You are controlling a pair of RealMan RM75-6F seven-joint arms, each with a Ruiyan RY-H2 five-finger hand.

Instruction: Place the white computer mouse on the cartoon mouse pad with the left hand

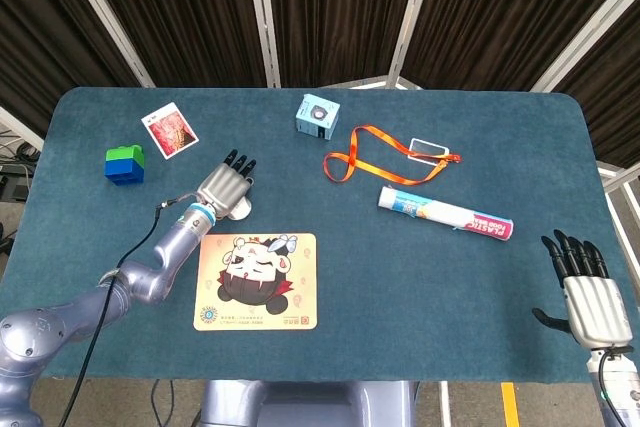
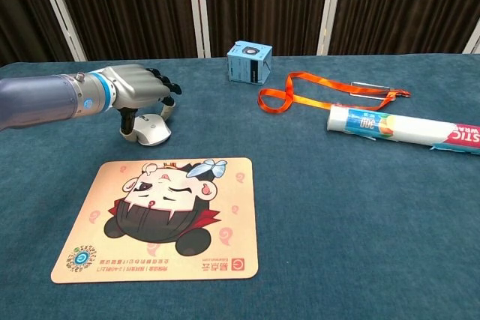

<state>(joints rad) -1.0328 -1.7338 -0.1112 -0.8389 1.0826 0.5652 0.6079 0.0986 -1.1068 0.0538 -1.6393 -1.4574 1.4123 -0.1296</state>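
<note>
The table (image 1: 480,277) carried a blue cloth surface and bore every item. The pad (image 1: 256,281) lay flat near my front edge, left of centre, with its cartoon print facing up and nothing resting on it. The roll (image 1: 446,212) of plastic wrap lay on its side to the right of centre. The lanyard (image 1: 385,154) lay in a loose loop just beyond the roll, with its badge at the far right end. The box (image 1: 317,116) stood upright near the far edge. The blocks (image 1: 125,165), green over blue, sat near the far left corner, with the card (image 1: 169,131) lying flat to their right and slightly farther out.

My left hand (image 2: 139,88) was palm down over the mouse (image 2: 152,129), which sat on the cloth just beyond the pad's far left corner and apart from the pad. My fingers were curled downward over the far side of the mouse and my thumb reached down at its left side. In the chest view the thumb appeared to touch the mouse; I could not tell whether the hand had clamped on it. The mouse rested on the table.

My right hand (image 1: 590,292) was at the right front corner, fingers extended and slightly apart, holding nothing.
</note>
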